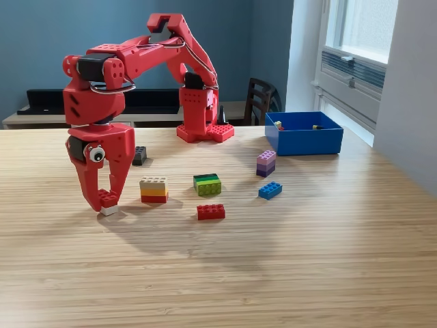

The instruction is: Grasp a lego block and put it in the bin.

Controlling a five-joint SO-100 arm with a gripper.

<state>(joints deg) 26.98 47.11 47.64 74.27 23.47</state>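
Gripper: we see the red gripper (108,202) hanging low at the exterior view's left, tips right down at the desk (218,273), jaws drawn in close around a small red-and-white stack (109,210); whether it is pinched tight or just touched, we cannot tell.
Arm: we follow the red arm (136,61) arching up and back to its base (203,113) near the desk's far edge.
Dark block: we spot a dark grey block (139,156) just behind the gripper, lying on the desk.
Stacked block: to the right of the gripper we have a cream, yellow and red stack (154,190), close by but apart from the tips.
Green block: further right sits a dark green and lime piece (207,184), mid-desk.
Red block: a flat red block (211,212) lies just in front of the green one, nearer the desk's front edge.
Blue block: on we go to a small blue block (270,190), angled on the wood.
Purple block: a purple stack (265,164) stands just behind the blue one.
Bin: the blue bin (304,141) rests toward the far right corner of the desk, well apart from the gripper, with a couple of small pieces showing inside.
Chair: a dark chair (259,101) stands beyond the desk's far edge.
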